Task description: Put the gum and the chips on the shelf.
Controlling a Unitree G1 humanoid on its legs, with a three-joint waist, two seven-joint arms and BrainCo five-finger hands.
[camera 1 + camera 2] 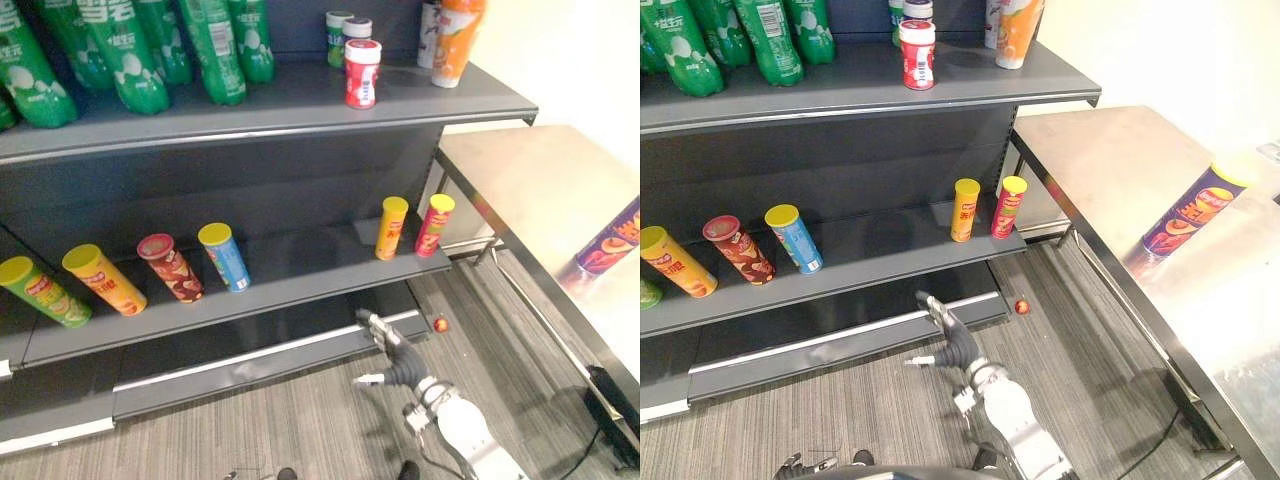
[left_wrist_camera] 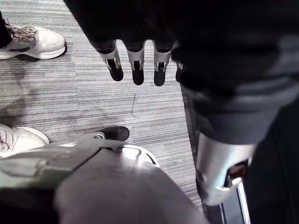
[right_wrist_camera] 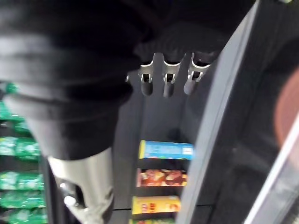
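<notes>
A steel surface [image 1: 1110, 170] stands to the right of a dark shelf [image 1: 300, 100], both on grey striped carpet [image 1: 300, 420]. One purple chips can [image 1: 1188, 222] sits on the surface, well apart from the six cans [image 1: 225, 257] on the middle board, four to the left and two to the right. On the top board one red gum jar [image 1: 362, 72] stands before two more jars [image 1: 338, 35], near green bottles [image 1: 215, 50]. The right robot hand [image 1: 392, 350] hangs low by the shelf's base, fingers straight, holding nothing. The left robot hand [image 2: 135, 60] hangs over the carpet, fingers straight, empty. Two white shoes [image 2: 37, 42] stand nearby.
</notes>
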